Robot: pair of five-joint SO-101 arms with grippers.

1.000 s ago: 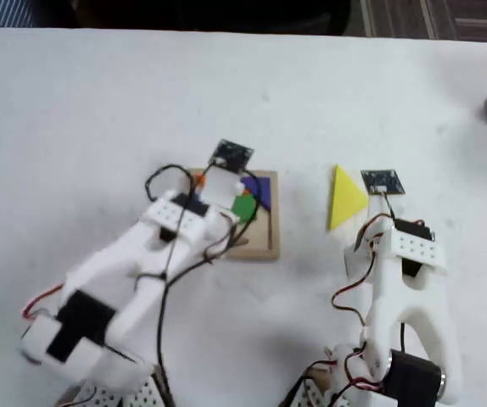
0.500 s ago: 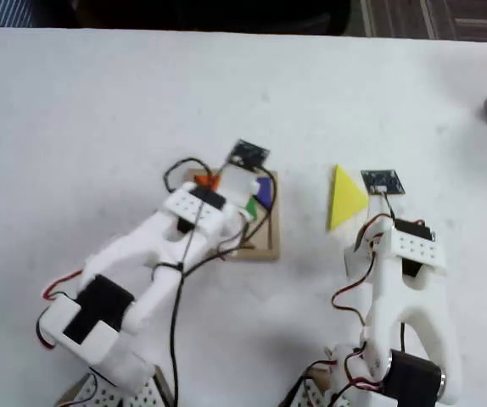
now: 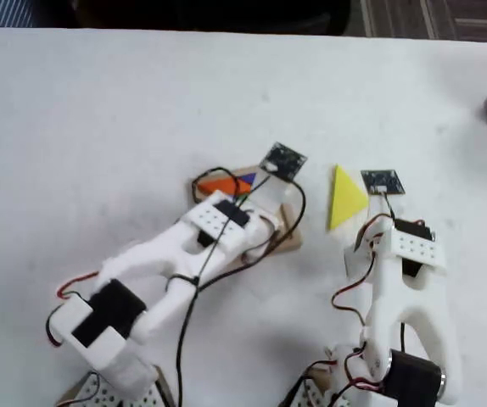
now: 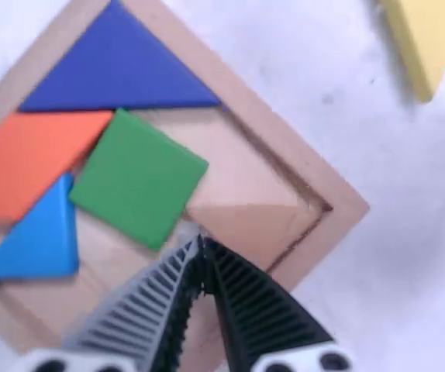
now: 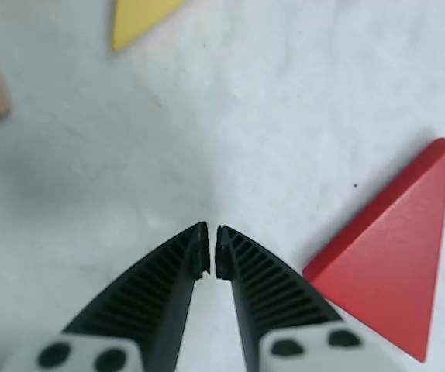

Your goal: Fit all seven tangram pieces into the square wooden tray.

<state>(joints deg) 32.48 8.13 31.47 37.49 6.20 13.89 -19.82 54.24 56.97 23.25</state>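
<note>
We counted four pieces in the square wooden tray (large blue triangle, orange flat piece, green square, small light-blue triangle), while the yellow triangle lay on the table at the tray's three o'clock and the red triangle beside the right gripper, which was clenched empty like the left gripper over the tray.

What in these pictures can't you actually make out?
Left wrist view: the left hand hides the near part of the wooden tray, so a piece there cannot be ruled out. The orange piece is cut off by the picture's edge.
High view: the left arm covers most of the tray, so its pieces cannot be counted.
Right wrist view: the yellow triangle and the tray are cut off by the edges.
</note>
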